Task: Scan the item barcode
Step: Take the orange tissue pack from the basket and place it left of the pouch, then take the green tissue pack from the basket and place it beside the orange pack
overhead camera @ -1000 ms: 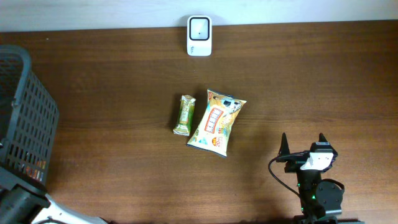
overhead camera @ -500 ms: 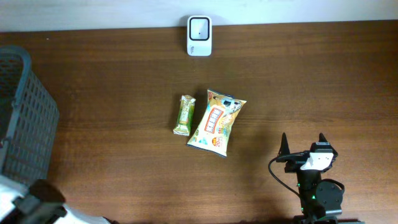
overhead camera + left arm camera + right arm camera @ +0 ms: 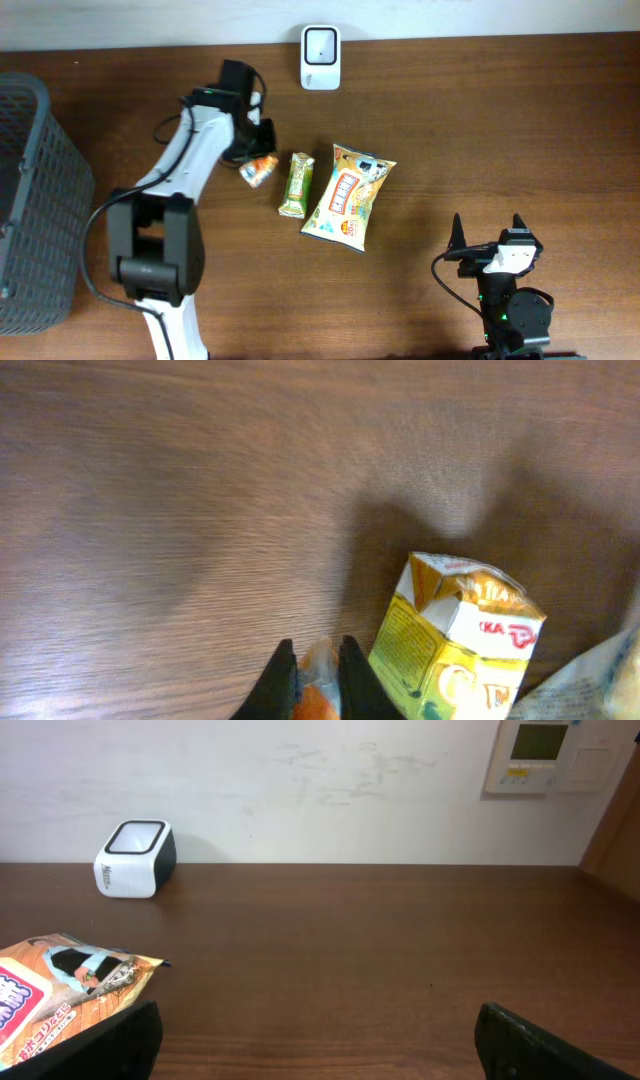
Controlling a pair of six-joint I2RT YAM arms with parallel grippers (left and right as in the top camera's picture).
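Overhead, the left tool (image 3: 316,660) pinches a small orange packet (image 3: 261,171), nearly closed, left of the green snack bar (image 3: 296,185) at mid-frame. Carrying is under way; next, its barcode must face the white scanner (image 3: 320,44) at top centre. Half a second earlier this arm sat lower left, below the grey basket (image 3: 45,195). The right tool (image 3: 488,230) hangs wide open, empty.

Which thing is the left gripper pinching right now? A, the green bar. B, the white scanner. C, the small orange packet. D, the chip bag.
C: the left wrist view shows the left gripper closed on the orange packet, and the overhead view shows that packet at the arm's tip.
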